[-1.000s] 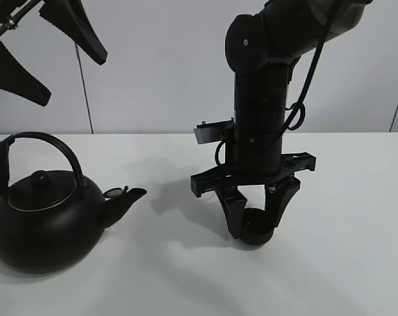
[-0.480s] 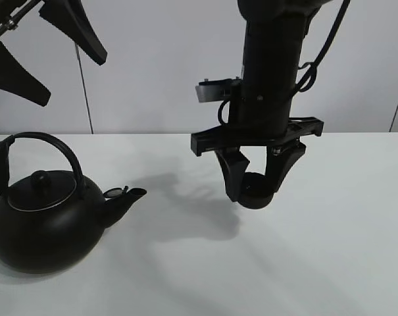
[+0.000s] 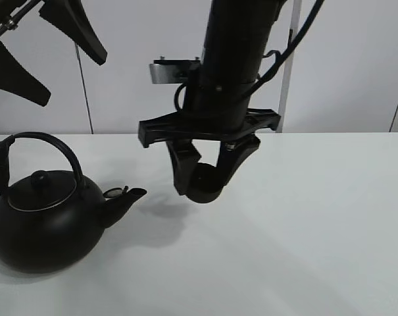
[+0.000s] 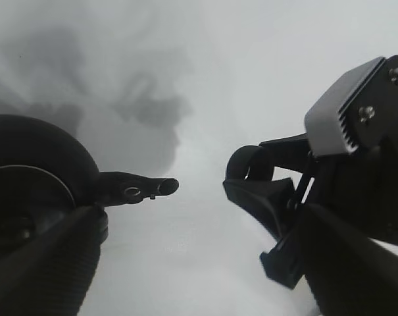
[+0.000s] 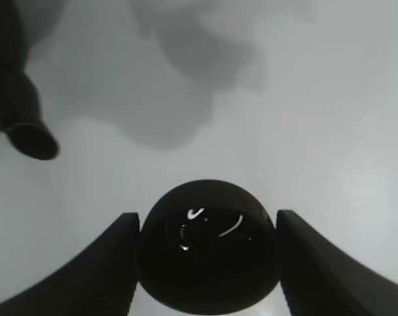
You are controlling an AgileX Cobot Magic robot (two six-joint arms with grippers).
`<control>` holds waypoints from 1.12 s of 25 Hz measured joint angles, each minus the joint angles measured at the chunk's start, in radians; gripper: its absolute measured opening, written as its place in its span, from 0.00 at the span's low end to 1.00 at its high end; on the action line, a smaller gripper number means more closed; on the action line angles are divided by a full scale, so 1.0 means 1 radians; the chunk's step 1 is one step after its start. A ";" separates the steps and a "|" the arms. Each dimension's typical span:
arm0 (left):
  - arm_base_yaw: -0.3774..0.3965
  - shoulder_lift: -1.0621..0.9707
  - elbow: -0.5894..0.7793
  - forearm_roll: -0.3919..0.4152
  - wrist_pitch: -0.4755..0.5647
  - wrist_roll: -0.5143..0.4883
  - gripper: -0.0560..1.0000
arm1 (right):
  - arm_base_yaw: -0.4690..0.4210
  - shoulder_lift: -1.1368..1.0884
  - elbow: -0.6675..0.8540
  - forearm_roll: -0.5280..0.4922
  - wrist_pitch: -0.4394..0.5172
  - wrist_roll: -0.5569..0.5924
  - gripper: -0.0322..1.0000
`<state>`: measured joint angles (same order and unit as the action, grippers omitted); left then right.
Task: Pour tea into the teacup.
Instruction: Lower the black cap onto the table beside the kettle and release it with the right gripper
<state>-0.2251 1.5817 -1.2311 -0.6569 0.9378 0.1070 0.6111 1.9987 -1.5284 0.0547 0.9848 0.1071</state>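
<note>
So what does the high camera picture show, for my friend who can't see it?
The right gripper holds a small black teacup in the air above a white table, just right of the spout of the black kettle. The left gripper hangs open, high above it.

On my screen the right arm (image 3: 235, 59) is a thick matte-black column with a black cable (image 3: 272, 54) trailing down its side. A flat black crossbar (image 3: 208, 125) caps its end, and the right gripper (image 3: 202, 189) carries two broad black fingers (image 5: 103, 263) that narrow toward their tips. A small grey box (image 3: 174, 71) is mounted by the wrist, and the left wrist camera shows me its ribbed face and round screws (image 4: 365, 113). The left gripper (image 3: 74, 78) has pointed, fin-shaped black fingers on a thin rod (image 3: 11, 23) with a silvery fitting.
</note>
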 joint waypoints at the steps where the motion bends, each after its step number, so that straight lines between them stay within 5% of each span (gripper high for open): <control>1: 0.000 0.000 0.000 0.000 0.000 0.000 0.62 | 0.021 0.000 0.000 -0.004 -0.017 -0.001 0.42; 7: 0.000 0.000 0.000 0.000 0.000 0.000 0.62 | 0.083 0.000 0.000 -0.043 -0.084 0.023 0.42; 17: 0.000 0.000 0.000 0.000 0.000 0.000 0.62 | 0.083 0.004 0.000 -0.132 -0.065 0.076 0.42; 28: 0.000 0.000 0.000 0.000 0.000 0.000 0.62 | 0.083 0.117 0.000 -0.117 -0.111 0.083 0.42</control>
<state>-0.2251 1.5817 -1.2311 -0.6569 0.9378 0.1070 0.6939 2.1156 -1.5284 -0.0622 0.8740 0.1902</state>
